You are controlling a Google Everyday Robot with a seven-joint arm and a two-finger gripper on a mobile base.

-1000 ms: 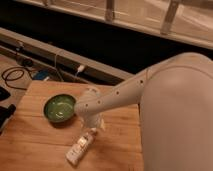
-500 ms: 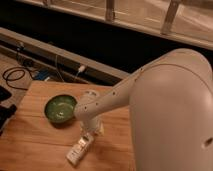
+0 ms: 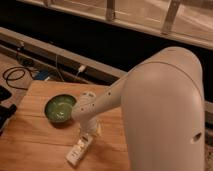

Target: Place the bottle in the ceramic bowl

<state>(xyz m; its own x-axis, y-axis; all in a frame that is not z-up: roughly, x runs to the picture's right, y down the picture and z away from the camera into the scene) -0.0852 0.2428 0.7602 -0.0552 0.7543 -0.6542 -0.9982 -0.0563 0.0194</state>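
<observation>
The green ceramic bowl (image 3: 60, 108) sits on the left part of the wooden table (image 3: 30, 145) and holds nothing. The clear bottle (image 3: 79, 149) with a pale label lies on its side on the table, in front of and to the right of the bowl. My gripper (image 3: 89, 131) hangs from the white arm (image 3: 150, 100) directly over the bottle's far end, at or just above it. The wrist hides where gripper and bottle meet, so contact cannot be told.
Black cables (image 3: 15, 75) and a blue item (image 3: 42, 76) lie on the floor behind the table's left end. A dark ledge and a railing (image 3: 110, 10) run along the back. My arm's large shell covers the right side of the table.
The arm's shell has swung further left and fills more of the view. The gripper has come down slightly over the bottle's far end. Bottle and bowl have not moved.
</observation>
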